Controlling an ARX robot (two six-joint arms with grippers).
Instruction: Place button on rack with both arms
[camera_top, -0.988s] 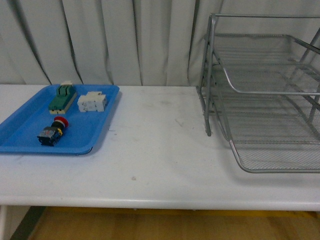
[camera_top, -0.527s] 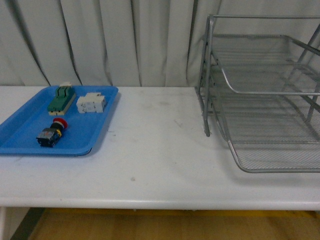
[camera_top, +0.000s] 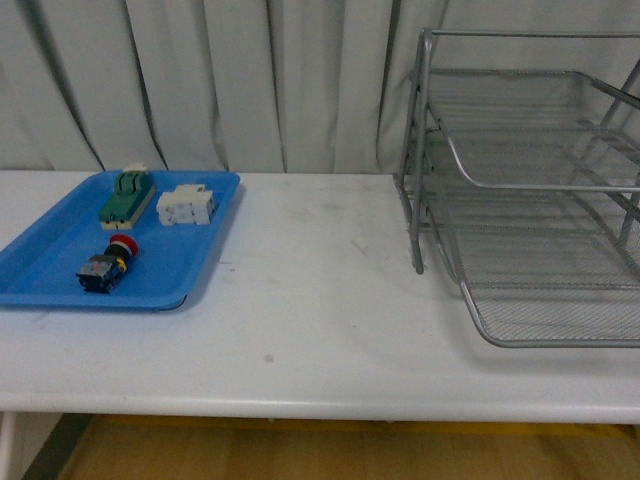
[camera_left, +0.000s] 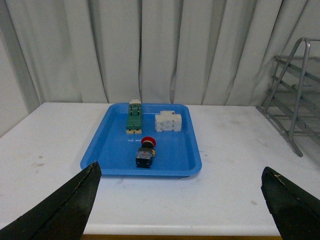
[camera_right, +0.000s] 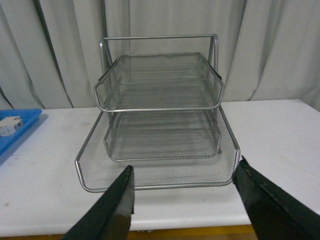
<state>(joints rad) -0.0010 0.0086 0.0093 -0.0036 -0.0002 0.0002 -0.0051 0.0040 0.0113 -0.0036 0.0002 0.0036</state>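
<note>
The button (camera_top: 104, 268) lay on its side in the tray (camera_top: 45, 250), near its six o'clock edge, with the red cap toward one. A green block (camera_top: 125, 195) and a white block (camera_top: 186, 205) sat beyond it. On the table (camera_top: 320, 300) the tray was at nine o'clock and the rack (camera_top: 545, 186) at three, well apart. The left gripper (camera_left: 180, 171) had its jaws wide apart and the right gripper had its jaws about half open, both holding nothing.

A flat blue plastic tray (camera_top: 50, 258) sits at the left end of a white table (camera_top: 320, 300), backed by pale pleated curtains (camera_top: 250, 90). At the tray's far end, a green-topped block (camera_top: 126, 196) and a white blocky component (camera_top: 186, 205) lie side by side, close but apart. Wood-coloured flooring (camera_top: 300, 450) shows below the table's front edge.
</note>
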